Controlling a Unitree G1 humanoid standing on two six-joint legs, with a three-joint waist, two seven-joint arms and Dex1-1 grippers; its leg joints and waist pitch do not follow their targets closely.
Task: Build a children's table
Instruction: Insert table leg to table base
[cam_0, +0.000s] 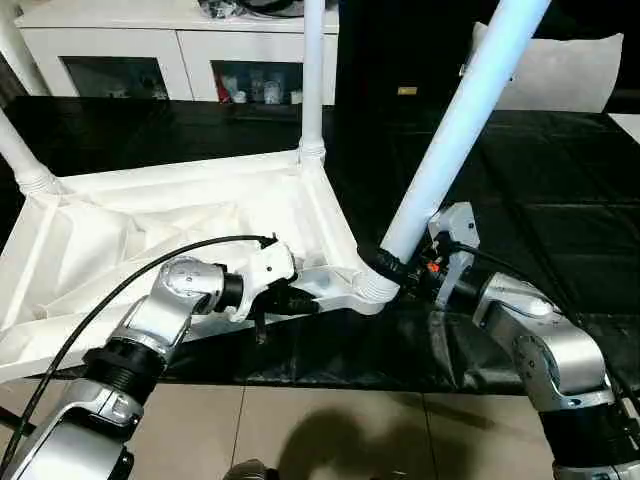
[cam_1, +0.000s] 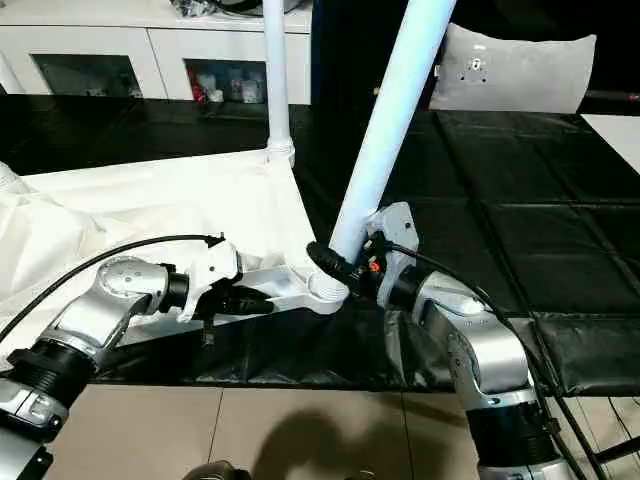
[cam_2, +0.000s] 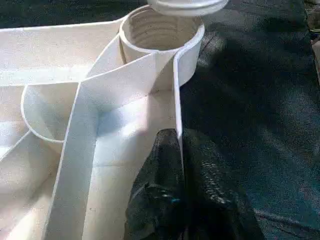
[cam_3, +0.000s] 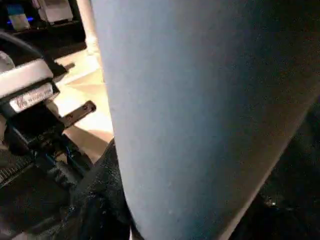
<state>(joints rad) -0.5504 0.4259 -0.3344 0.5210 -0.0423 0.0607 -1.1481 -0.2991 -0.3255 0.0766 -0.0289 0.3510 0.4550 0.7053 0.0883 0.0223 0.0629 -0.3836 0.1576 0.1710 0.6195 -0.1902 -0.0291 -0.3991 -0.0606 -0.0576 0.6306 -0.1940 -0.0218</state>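
Black quilted matting (cam_0: 560, 200) covers the work surface, with a white glass-door cabinet (cam_0: 180, 50) behind it and pale floor tiles (cam_0: 330, 430) in front. From the head camera's left eye, the white tabletop (cam_0: 150, 230) lies upside down on the matting, ribbed underside up. Two legs stand in corner sockets: one at the far corner (cam_0: 313, 70) and one at the far left corner (cam_0: 20, 150). A third leg (cam_0: 460, 120) leans to the right, its flared end just above the near corner socket (cam_0: 375, 288). The left gripper (cam_0: 295, 300) is clenched on the tabletop's near rim, just beside that socket. The right gripper (cam_0: 400, 270) clasps the leaning leg at its foot, one black finger wrapped around the tube just above the socket.

The right eye gives the same arrangement, with a grey cushion (cam_1: 520, 70) at the far side of the matting.

At the left wrist, the black fingers (cam_2: 165, 200) pinch the thin upright rim wall, and the threaded socket (cam_2: 160, 30) lies ahead with the leg's flared end just above it.

At the right wrist, the leg's tube (cam_3: 200, 115) sits close against a dark finger (cam_3: 95, 200), with the left gripper beyond.
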